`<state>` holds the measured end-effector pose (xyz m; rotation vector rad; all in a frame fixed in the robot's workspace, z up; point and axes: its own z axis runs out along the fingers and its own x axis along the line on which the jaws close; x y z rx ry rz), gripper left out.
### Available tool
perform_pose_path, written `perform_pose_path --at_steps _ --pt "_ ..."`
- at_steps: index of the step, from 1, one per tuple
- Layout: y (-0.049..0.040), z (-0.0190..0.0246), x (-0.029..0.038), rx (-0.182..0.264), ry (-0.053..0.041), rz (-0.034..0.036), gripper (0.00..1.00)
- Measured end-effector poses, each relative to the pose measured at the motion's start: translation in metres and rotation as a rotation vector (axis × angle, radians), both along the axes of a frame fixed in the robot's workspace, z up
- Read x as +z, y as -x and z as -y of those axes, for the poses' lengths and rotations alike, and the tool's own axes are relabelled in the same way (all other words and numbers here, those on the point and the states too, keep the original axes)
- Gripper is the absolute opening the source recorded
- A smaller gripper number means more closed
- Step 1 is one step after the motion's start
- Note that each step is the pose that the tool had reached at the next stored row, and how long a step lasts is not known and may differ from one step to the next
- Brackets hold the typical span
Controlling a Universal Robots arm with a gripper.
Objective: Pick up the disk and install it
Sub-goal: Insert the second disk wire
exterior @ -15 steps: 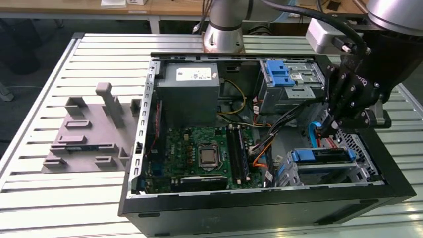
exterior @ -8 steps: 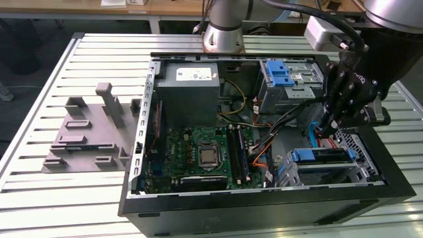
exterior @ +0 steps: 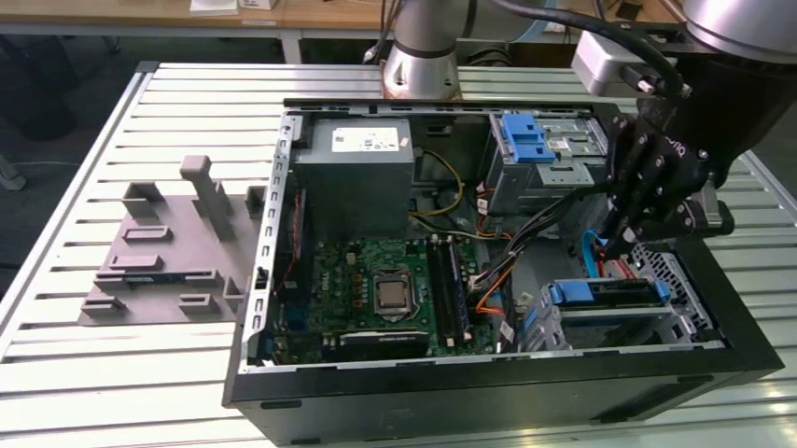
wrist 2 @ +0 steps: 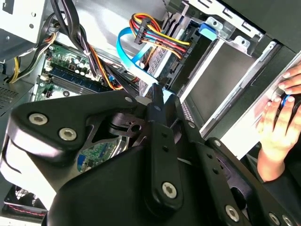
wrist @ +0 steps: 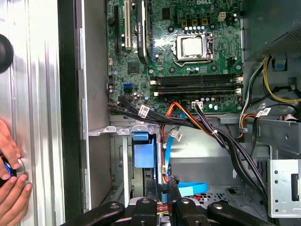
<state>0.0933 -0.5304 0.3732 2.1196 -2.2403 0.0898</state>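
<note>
The disk (exterior: 607,293) sits in its blue carrier (wrist: 143,153) inside the drive bay at the front corner of the open computer case (exterior: 498,378), on the exterior view's right. My gripper (exterior: 619,245) hangs just above that bay with its black fingers slightly apart. In both wrist views the fingertips (wrist 2: 156,95) are near a flat blue data cable (wrist: 188,189) that loops up toward the board. The gripper (wrist: 168,184) stands beside the carrier, close to it but apart.
A grey power-supply box (exterior: 355,163) and the motherboard (exterior: 386,289) fill the case's other half. An upper drive cage (exterior: 542,145) stands behind. Coloured cable bundles (wrist: 202,127) cross near the bay. A grey fixture (exterior: 168,247) lies beside the case. A person's hand (wrist 2: 277,127) rests on the table.
</note>
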Motion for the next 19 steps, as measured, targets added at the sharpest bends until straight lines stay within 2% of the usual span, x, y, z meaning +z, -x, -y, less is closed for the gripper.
perform_pose_path --at_steps 13,14,15,19 --pt "-0.0003 -0.0008 -0.0117 0.0 -0.0057 0.0 0.24" --pt "-0.0005 -0.0009 -0.0124 0.0 -0.0059 0.0 0.22" --pt "-0.0007 -0.0009 -0.013 0.0 -0.0064 0.0 0.16" --pt "-0.0021 -0.0009 -0.0149 0.0 -0.0097 -0.0001 0.16"
